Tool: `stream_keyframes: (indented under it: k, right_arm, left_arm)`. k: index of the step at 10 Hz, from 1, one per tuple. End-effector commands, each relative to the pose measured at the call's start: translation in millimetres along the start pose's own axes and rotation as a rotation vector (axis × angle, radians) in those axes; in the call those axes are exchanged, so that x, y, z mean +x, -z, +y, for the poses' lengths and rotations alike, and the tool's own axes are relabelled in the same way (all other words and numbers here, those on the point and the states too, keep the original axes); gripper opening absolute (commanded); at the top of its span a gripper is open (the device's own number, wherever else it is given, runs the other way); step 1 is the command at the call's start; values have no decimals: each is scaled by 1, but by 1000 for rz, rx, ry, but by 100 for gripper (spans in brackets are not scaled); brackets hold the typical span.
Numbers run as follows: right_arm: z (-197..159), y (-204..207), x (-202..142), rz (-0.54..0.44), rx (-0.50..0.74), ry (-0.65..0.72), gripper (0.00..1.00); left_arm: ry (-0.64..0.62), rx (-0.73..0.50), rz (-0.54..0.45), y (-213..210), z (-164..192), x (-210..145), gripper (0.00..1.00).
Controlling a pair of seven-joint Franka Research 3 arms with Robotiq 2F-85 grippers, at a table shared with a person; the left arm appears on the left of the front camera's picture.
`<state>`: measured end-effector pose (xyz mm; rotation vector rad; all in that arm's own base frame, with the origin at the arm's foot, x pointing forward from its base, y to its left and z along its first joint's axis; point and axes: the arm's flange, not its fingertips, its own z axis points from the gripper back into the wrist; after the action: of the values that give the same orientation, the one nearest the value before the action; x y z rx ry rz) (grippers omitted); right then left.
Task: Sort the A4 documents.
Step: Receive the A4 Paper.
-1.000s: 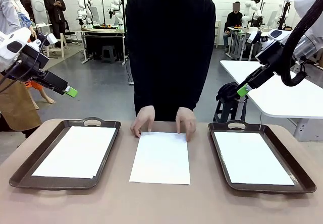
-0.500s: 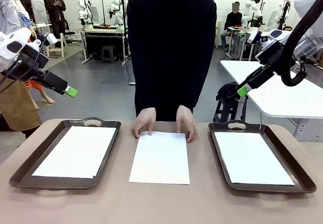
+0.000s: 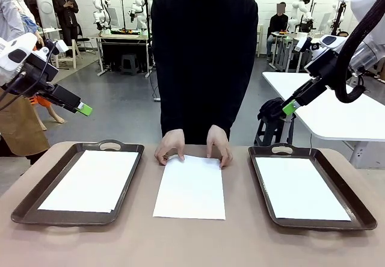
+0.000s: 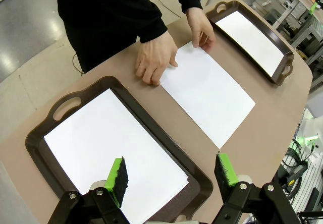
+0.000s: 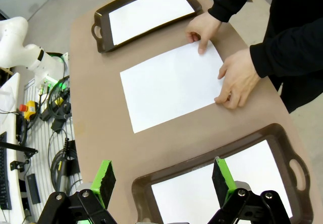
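Observation:
A white A4 document lies on the bare tabletop between two dark trays. Both of the person's hands rest on its far edge. A second sheet lies in the left tray, a third in the right tray. My left gripper hangs open high above the table's left side. High on the right, my right gripper is open too. Neither holds anything.
The brown table has bare strips between the trays and along the near edge. A white table stands behind on the right. Cables and equipment lie beyond the table's side in the right wrist view.
The person's hands have slid the middle sheet slightly toward picture left and straightened it. Both arms have stayed still.

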<state>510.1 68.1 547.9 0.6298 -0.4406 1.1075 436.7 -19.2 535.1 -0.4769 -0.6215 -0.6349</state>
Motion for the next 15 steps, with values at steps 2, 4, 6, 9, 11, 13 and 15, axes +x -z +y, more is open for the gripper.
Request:
stream_keyframes:
  k: [2, 4, 6, 9, 11, 13, 15]
  right_arm:
    - [-1, 0, 0, 0, 0, 1, 100]
    - [-1, 0, 0, 0, 0, 1, 100]
    - [-1, 0, 0, 0, 0, 1, 100]
    - [-1, 0, 0, 0, 0, 1, 100]
    - [-1, 0, 0, 0, 0, 1, 100]
    - [-1, 0, 0, 0, 0, 1, 100]
    - [-1, 0, 0, 0, 0, 1, 100]
  left_arm:
    - [5, -11, -4, -1, 0, 0, 90]
    - [5, -11, -4, -1, 0, 0, 90]
    - [5, -11, -4, -1, 0, 0, 90]
    - [5, -11, -4, -1, 0, 0, 90]
    - [5, -11, -4, -1, 0, 0, 90]
    - [5, -11, -4, -1, 0, 0, 90]
    - [5, -11, -4, -1, 0, 0, 90]
